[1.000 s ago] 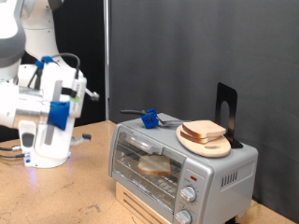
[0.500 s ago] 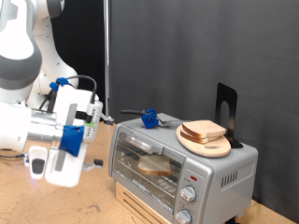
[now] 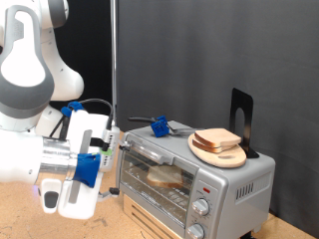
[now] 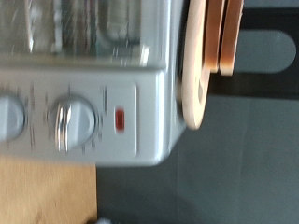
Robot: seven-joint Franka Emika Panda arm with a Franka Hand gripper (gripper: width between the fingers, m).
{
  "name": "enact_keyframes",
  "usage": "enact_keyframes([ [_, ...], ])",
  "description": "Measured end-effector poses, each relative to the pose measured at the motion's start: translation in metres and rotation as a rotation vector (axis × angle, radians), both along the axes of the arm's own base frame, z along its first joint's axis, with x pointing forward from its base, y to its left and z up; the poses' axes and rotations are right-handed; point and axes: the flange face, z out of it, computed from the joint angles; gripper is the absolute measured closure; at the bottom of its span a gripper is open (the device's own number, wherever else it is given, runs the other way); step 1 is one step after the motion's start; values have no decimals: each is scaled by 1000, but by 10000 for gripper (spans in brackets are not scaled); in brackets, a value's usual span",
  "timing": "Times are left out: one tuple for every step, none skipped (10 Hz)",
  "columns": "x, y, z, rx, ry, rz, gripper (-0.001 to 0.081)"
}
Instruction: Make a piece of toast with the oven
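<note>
Your oven is a small boxy unit in brushed silver-grey metal, with a glass door and a slim bar handle across its upper edge. It stands on a pale wooden base on the tabletop, which looks like chipboard. Through the glass you can see one piece of toast lying flat on the rack inside, pale with a tan crust; the door looks shut.

On the oven's roof, toward the exterior view's right, sits a round wooden plate, smooth and light-coloured, carrying two stacked slices of the same bread. Just behind it stands a flat black stand, upright. Also on the roof, nearer the exterior view's left, lies a tool with a blue grip and thin dark metal arms.

In the wrist view you get the oven's control panel close up: two ribbed round knobs and a small red light, with the plate's rim and the bread's crust at the oven's edge.

The gripper, white with blue parts, hangs low at the exterior view's left, near the oven's door but apart from it. Its jaws are open, and nothing shows between them.
</note>
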Motion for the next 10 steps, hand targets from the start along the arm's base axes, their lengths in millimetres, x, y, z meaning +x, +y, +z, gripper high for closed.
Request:
enact_keyframes([
  [-1, 3, -3, 9, 73, 23, 124],
  [-1, 6, -6, 9, 133, 44, 124],
  [-1, 10, -13, 3, 166, 55, 124],
  [-1, 14, -19, -7, 178, 62, 124],
  [-1, 16, -21, -14, 181, 63, 124],
  [-1, 16, -21, -9, 183, 67, 124],
  [-1, 17, -21, 1, 203, 59, 124],
  [2, 16, -23, 9, 231, 41, 124],
  [10, 14, -27, 12, 262, 12, 124],
  [21, 11, -33, 7, 267, -26, 124],
])
